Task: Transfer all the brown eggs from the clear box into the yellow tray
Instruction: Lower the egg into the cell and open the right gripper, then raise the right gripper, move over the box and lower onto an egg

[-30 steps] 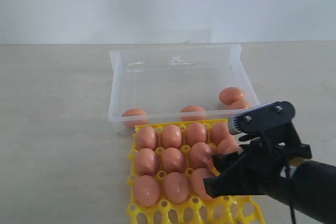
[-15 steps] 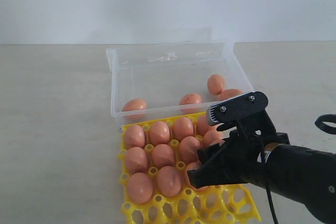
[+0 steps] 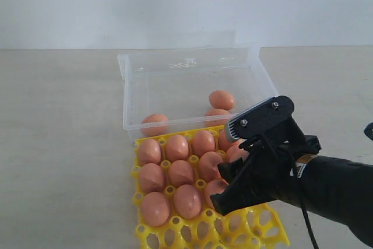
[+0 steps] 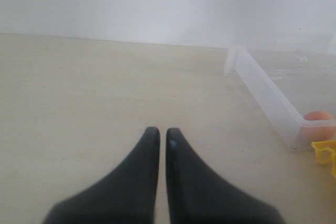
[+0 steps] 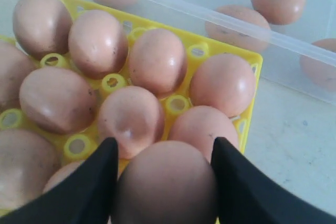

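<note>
My right gripper [image 5: 164,142] is shut on a brown egg [image 5: 165,182], held just above the near right part of the yellow tray [image 3: 256,234]. In the exterior view the right gripper [image 3: 226,188] hides that egg. Several brown eggs [image 3: 180,172] fill the tray's [image 5: 252,61] far cups. The clear box [image 3: 192,62] behind the tray holds four eggs [image 3: 221,100], [image 3: 218,114], [image 3: 153,122]. My left gripper [image 4: 159,132] is shut and empty over bare table. Beside it lie the clear box's corner [image 4: 268,98], one egg [image 4: 319,124] and a tray corner [image 4: 325,153].
The box's near wall [image 5: 210,17] touches the tray's far edge. The tray's nearest row of cups [image 3: 192,234] stands empty. A pale wall [image 3: 186,4] rises behind the beige table [image 3: 58,144].
Box and tray have slid left together. The loose eggs in the box rolled left. My right gripper moved left over the tray with its egg.
</note>
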Tool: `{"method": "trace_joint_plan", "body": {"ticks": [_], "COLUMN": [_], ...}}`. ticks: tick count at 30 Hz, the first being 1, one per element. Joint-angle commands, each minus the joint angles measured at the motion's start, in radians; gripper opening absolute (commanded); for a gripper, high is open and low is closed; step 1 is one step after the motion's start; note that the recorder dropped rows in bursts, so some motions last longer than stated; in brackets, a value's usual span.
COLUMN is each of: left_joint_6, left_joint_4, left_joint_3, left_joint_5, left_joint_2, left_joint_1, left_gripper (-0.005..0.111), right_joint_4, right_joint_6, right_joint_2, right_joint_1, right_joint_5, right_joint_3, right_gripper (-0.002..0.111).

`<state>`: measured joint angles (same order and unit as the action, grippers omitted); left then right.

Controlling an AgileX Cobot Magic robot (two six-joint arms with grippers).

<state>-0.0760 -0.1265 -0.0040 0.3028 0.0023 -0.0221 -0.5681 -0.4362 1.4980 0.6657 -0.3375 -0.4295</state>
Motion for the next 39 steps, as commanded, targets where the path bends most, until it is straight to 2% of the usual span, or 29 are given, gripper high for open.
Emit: {"method": "trace_joint_plan", "body": {"ticks": [1, 4, 6, 19, 22, 25, 26, 28, 30, 32, 35, 39], "left_joint_6": [-0.003, -0.003, -0.003, -0.003, -0.003, -0.003, -0.003, -0.003, -0.003, -0.003, -0.003, -0.003], "left_joint_4": [0.004, 0.004, 0.004, 0.004, 0.004, 0.004, 0.004, 0.004, 0.004, 0.004, 0.004, 0.004], "left_joint_3": [0.004, 0.004, 0.004, 0.004, 0.004, 0.004, 0.004, 0.004, 0.004, 0.004, 0.004, 0.004], "left_joint_5": [-0.011, -0.011, -0.011, -0.011, -0.011, -0.011, -0.011, -0.011, -0.011, -0.011, -0.011, -0.011], "left_joint_2": [-0.002, -0.002, -0.002, -0.002, -0.002, -0.002, -0.002, -0.002, -0.002, -0.002, -0.002, -0.002], "left_joint_1": [0.004, 0.004, 0.004, 0.004, 0.004, 0.004, 0.004, 0.004, 0.004, 0.004, 0.004, 0.004], "left_gripper": [0.004, 0.004, 0.004, 0.004, 0.004, 0.004, 0.004, 0.004, 0.004, 0.004, 0.004, 0.004], "right_joint_4": [0.006, 0.006, 0.002, 0.002, -0.007, -0.141, -0.196, -0.262, -0.270, -0.270, -0.216, -0.015], "right_joint_6": [-0.065, -0.067, -0.067, -0.067, -0.071, -0.076, -0.119, -0.236, -0.309, -0.366, -0.373, -0.336], "right_joint_2": [-0.008, -0.008, -0.008, -0.051, -0.140, -0.196, -0.198, -0.186, -0.134, -0.027, 0.178, 0.400], "right_joint_1": [-0.005, -0.005, -0.005, -0.005, -0.005, -0.013, -0.034, -0.105, -0.209, -0.345, -0.480, -0.523], "right_joint_5": [0.004, 0.009, 0.011, -0.018, -0.172, -0.456, -0.486, -0.345, -0.055, 0.314, 0.862, 1.387], "right_joint_3": [-0.001, -0.001, -0.001, -0.003, -0.003, -0.045, -0.091, -0.227, -0.387, -0.581, -0.859, -1.174], "right_gripper": [0.027, 0.046, 0.051, 0.050, 0.050, 0.050, 0.048, 0.039, 0.028, 0.021, 0.021, 0.028]}}
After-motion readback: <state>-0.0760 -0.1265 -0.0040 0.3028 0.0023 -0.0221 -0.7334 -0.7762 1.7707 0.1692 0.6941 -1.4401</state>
